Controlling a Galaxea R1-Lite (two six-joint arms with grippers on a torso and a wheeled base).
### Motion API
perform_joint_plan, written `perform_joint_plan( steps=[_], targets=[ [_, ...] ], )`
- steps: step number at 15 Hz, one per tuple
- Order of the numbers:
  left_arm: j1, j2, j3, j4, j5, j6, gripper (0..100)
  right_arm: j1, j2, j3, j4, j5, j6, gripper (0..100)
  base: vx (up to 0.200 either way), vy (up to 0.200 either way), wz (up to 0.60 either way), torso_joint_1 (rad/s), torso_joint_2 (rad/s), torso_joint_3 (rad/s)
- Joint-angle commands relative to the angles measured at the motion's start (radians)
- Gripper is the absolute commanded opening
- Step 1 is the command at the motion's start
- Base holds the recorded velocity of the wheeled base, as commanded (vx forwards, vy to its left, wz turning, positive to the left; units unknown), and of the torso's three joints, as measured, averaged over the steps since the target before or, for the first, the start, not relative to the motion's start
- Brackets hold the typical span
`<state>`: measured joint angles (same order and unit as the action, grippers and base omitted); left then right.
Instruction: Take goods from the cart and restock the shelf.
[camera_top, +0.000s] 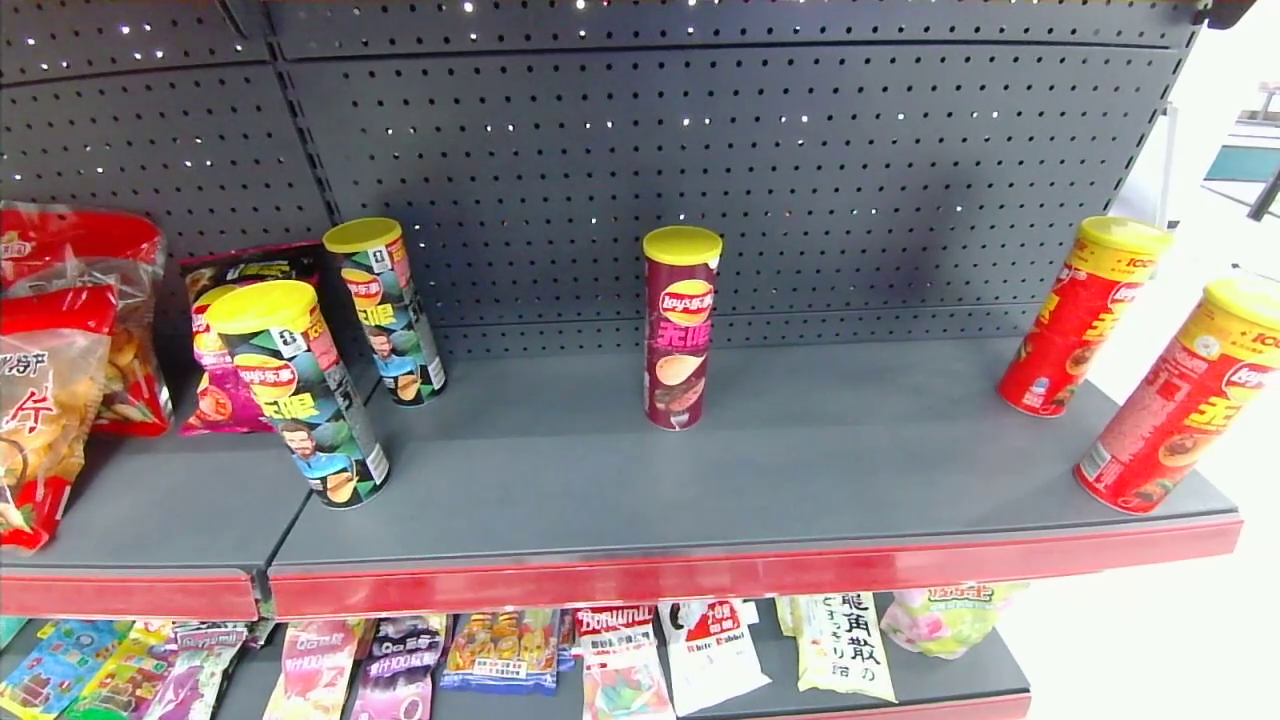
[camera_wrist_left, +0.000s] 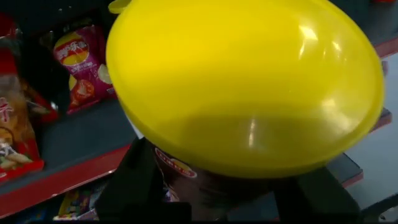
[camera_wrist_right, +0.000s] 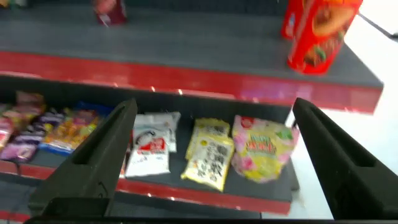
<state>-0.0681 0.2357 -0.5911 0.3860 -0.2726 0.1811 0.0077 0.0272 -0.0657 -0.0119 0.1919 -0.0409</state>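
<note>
- The standing maroon can (camera_top: 681, 328), yellow-lidded and upright at mid-board on the shelf (camera_top: 800, 470), serves as the marker.
- The left gripper (camera_wrist_left: 217, 196) is clamped around the held can (camera_wrist_left: 249, 81). Its dark fingers (camera_wrist_left: 134, 186) flank the can's maroon body just under a yellow lid.
- The held can shows its lid end-on to the wrist camera, so its long axis runs away from the lens. It looks close to upright.
- The held can is out in front of the shelf's red lip, left of the standing maroon can and towards the magenta bag (camera_wrist_left: 78, 68).
- The right gripper (camera_wrist_right: 214, 112) is spread wide with nothing between its fingers. It sits below and right of the standing maroon can, facing the snack packets (camera_wrist_right: 211, 152).
- Judgement: the left arm carries the goods, and the board lies ahead of its can. Bare board lies on either side of the standing maroon can, towards the teal cans (camera_top: 300, 395) and the red cans (camera_top: 1080, 315).
</note>
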Motion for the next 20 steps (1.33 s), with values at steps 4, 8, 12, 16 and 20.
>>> perform_joint_plan(
  steps=[4, 8, 12, 16, 20],
  targets=[
    [-0.009, -0.013, 0.025, -0.001, 0.006, -0.031, 0, 0.173, 0.806, -0.562, -0.039, 0.238, -0.037, 100, 0.000, 0.000, 0.00, 0.000, 0.00, 0.000],
    [-0.010, 0.016, -0.023, -0.004, -0.020, -0.129, 0, 0.284, 1.382, -0.735, -0.484, 0.247, -0.080, 100, 0.000, 0.000, 0.00, 0.000, 0.00, 0.000],
    [-0.007, -0.010, -0.030, -0.002, -0.007, -0.127, 0, 0.347, 1.639, -0.890, -0.543, 0.307, -0.076, 100, 0.000, 0.000, 0.00, 0.000, 0.00, 0.000],
    [-0.007, -0.009, -0.030, 0.001, -0.008, -0.127, 0, 0.454, 1.748, -0.973, -0.546, 0.299, -0.076, 100, 0.000, 0.000, 0.00, 0.000, 0.00, 0.000],
    [-0.007, -0.001, -0.030, 0.001, -0.007, -0.127, 0, 0.492, 1.841, -1.051, -0.550, 0.227, -0.074, 100, 0.000, 0.000, 0.00, 0.000, 0.00, 0.000]
  ],
)
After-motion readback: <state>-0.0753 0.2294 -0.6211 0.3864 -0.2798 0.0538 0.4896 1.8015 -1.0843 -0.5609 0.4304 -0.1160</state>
